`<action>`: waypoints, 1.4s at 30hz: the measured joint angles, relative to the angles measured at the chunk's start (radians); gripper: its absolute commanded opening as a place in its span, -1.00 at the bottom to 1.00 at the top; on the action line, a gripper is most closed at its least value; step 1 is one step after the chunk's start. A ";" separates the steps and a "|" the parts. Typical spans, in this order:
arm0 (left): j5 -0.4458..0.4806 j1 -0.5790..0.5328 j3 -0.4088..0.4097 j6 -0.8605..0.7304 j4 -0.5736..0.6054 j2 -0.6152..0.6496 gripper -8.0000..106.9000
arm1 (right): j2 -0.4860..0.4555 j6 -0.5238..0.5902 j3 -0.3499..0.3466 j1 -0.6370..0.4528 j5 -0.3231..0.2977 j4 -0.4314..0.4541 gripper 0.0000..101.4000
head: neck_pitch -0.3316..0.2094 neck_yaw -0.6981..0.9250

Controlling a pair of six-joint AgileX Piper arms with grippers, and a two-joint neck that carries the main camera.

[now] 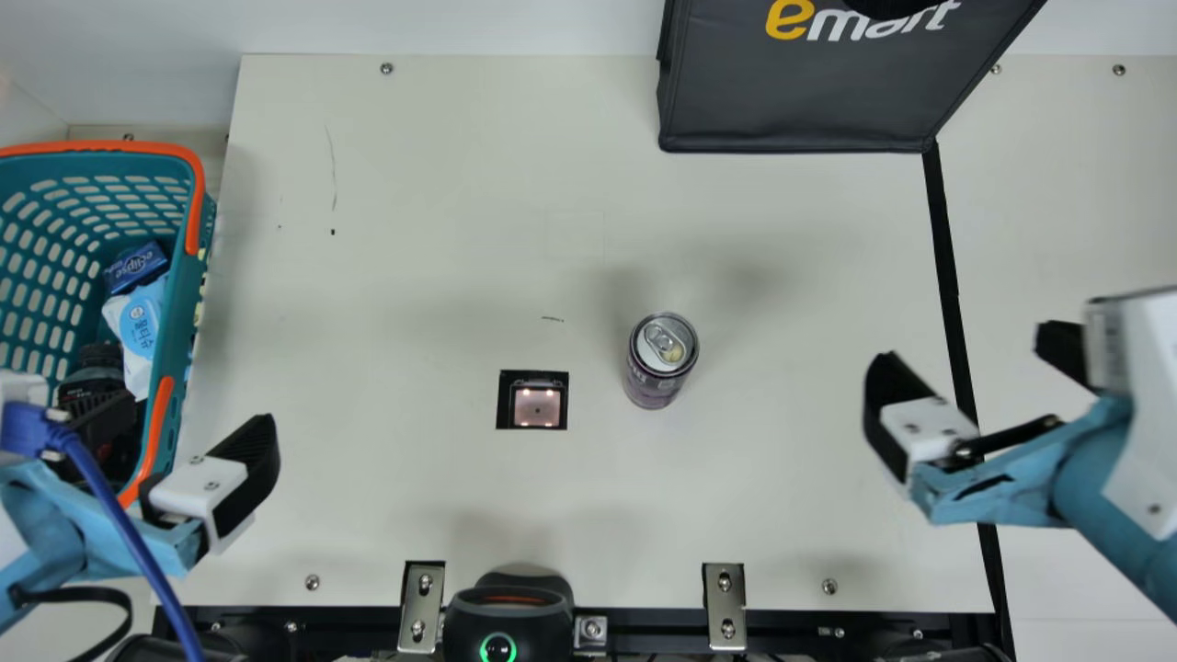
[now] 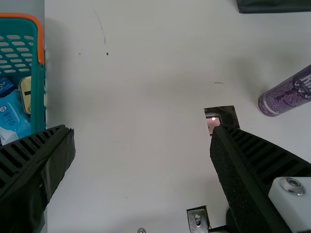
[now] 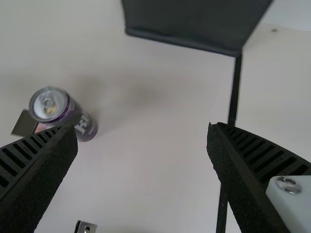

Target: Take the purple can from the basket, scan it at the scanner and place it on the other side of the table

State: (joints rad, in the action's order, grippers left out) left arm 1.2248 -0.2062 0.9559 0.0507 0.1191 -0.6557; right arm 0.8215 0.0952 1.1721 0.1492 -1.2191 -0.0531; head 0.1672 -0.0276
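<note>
The cream table [image 1: 414, 230] bears the purple can [image 1: 658, 364]; the basket [image 1: 184, 303] holds packets [image 1: 140, 329].

purple can [image 1: 659, 363] upright near the scanner [image 1: 537, 408]

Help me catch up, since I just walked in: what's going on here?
Nothing is being handled: the robot's black left gripper and black right gripper are both open and empty. The purple cylindrical metal can stands upright on the cream table, beside the small black square scanner.
</note>
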 measured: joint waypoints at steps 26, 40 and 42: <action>0.000 0.000 0.000 0.000 0.000 0.000 0.71 | 0.318 -0.299 0.137 0.462 0.004 0.104 0.87 | 0.000 0.000; 0.000 0.000 0.000 0.000 0.000 0.000 0.71 | 0.441 -0.661 0.111 0.683 0.074 0.241 0.87 | 0.000 0.000; 0.000 0.000 0.000 0.000 0.000 0.000 0.71 | 0.451 -0.697 0.096 0.698 0.086 0.256 0.87 | 0.000 0.000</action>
State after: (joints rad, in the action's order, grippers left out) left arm 1.2248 -0.2062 0.9559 0.0507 0.1191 -0.6557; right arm 1.2727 -0.6016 1.2677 0.8468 -1.1334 0.2032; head 0.1672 -0.0276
